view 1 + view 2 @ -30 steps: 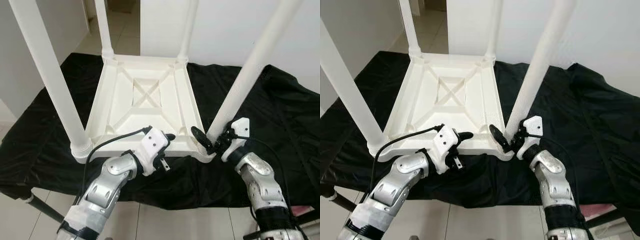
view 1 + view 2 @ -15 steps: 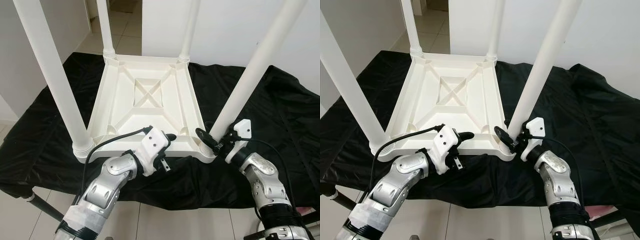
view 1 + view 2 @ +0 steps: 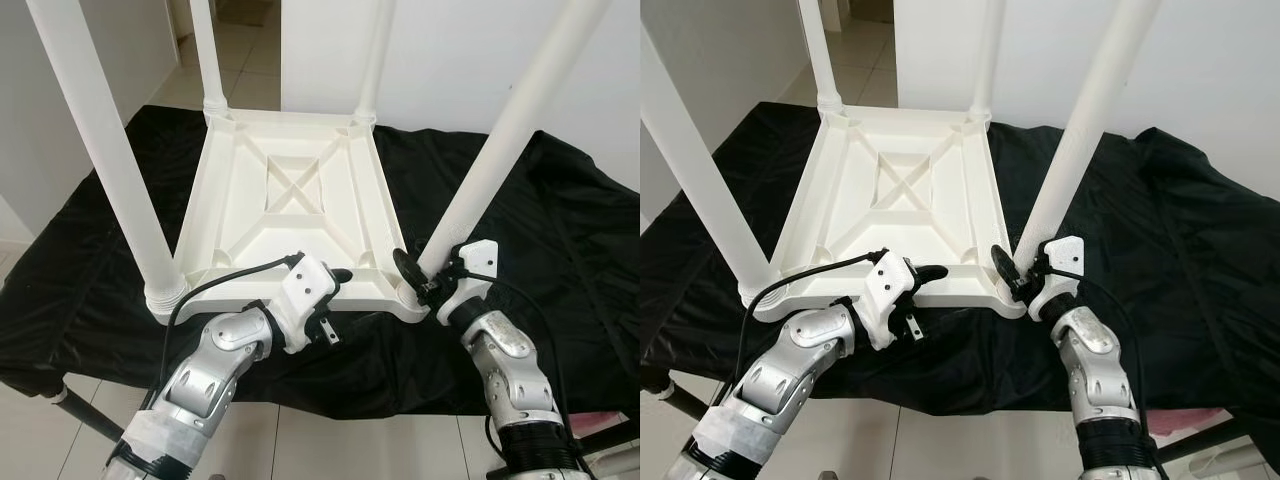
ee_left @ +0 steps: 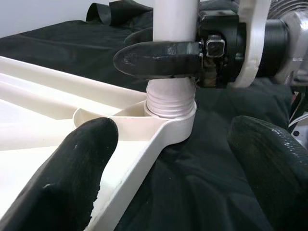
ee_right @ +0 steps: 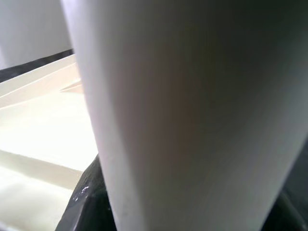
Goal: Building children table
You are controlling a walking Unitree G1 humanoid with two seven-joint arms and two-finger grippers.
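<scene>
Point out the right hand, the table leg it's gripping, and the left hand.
right hand (image 3: 420,277), left eye view, midway between its fingertips at the leg's base
table leg (image 3: 500,150), left eye view, middle of the white shaft
left hand (image 4: 175,163), left wrist view, midway between its two black fingertips

A home room: pale floor tiles (image 3: 245,45), white walls (image 3: 450,60), open doorway (image 3: 240,10).

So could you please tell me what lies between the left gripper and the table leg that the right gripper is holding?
In the left wrist view, black cloth and the tabletop's near rim lie between the left gripper and the leg.
</scene>
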